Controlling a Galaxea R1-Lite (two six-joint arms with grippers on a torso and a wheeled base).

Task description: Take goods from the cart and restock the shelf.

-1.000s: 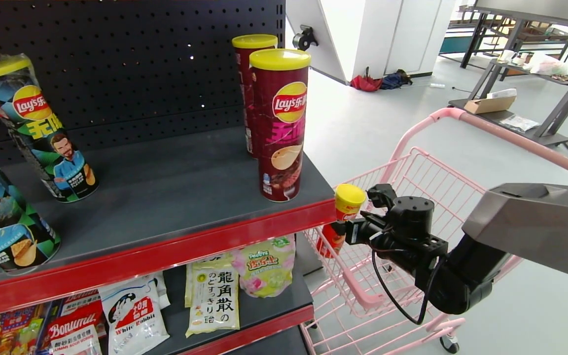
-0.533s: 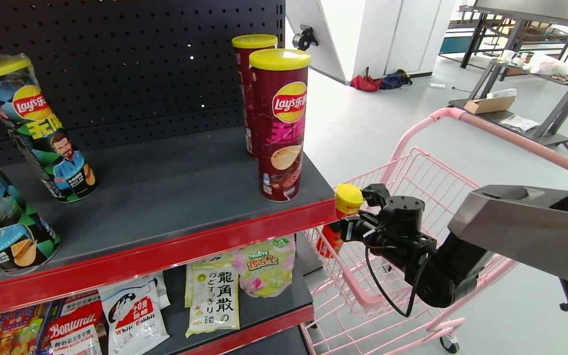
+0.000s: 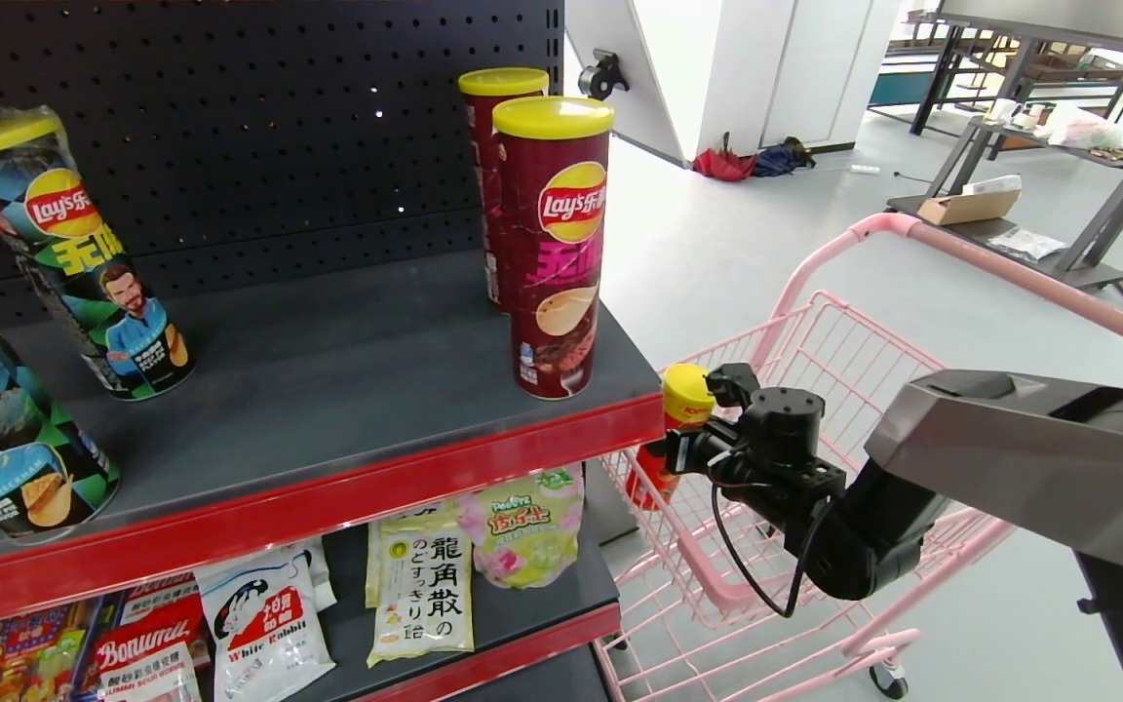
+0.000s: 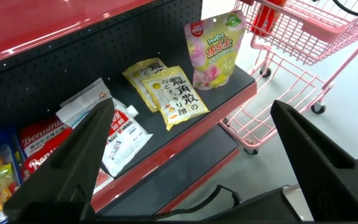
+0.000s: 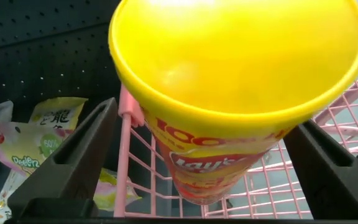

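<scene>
At the right end of the shelf [image 3: 328, 361], we see the pink cart [image 3: 815, 331] drawn up just beside the red front edge. At the cart's corner nearest the shelf a red chip can [image 3: 683, 419] with a yellow lid leans slightly, its top above the wire rim and its lower part behind the wire. We cannot tell whether its base rests on anything.

The right gripper [image 3: 683, 453] has its two dark fingers [image 5: 73, 162] open on either side of this can, not yet pressing it, just under the lid; in the right wrist view the can [image 5: 229, 124] sits squarely between them.

On the shelf's top board two maroon cans [image 3: 554, 244] stand upright at the right edge, one directly behind the other. Two green cans [image 3: 84, 253] stand at the left edge, the rear one near the pegboard back.

On the lower board a green-and-pink pouch [image 3: 522, 526] stands at the right end, with yellow sachets [image 3: 420, 585] and a white candy bag [image 3: 264, 614] lying flat to its left.

The left gripper [image 4: 191, 106] hangs in front of that lower board, its fingers spread wide and holding nothing.
</scene>
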